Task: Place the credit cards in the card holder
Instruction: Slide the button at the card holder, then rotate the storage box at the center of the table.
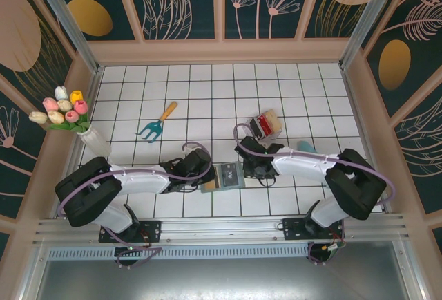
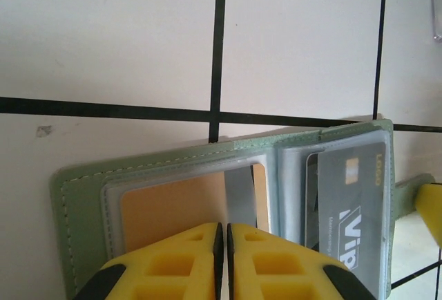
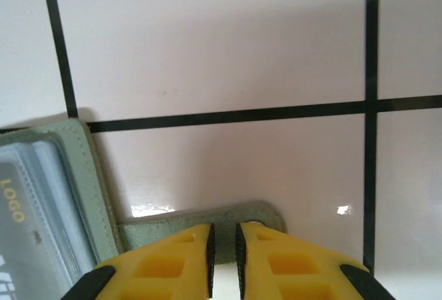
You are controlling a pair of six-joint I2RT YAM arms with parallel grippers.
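The sage-green card holder point(image 1: 228, 175) lies open on the tiles between both grippers. Its right pocket holds a dark VIP credit card point(image 2: 352, 203), also seen in the right wrist view point(image 3: 27, 245). A tan card point(image 2: 173, 207) sits in the left clear pocket, its near edge hidden under my left gripper point(image 2: 222, 227), whose jaws stand together over the card with nothing seen between them. My right gripper point(image 3: 222, 227) rests over the holder's snap tab point(image 3: 207, 213), jaws a narrow gap apart. More credit cards point(image 1: 266, 124), red and tan, are stacked farther back.
A teal hand fork point(image 1: 157, 124) with an orange handle lies at the back left. A vase of tulips point(image 1: 93, 141) stands by the left wall. Patterned walls enclose the tiled floor on three sides.
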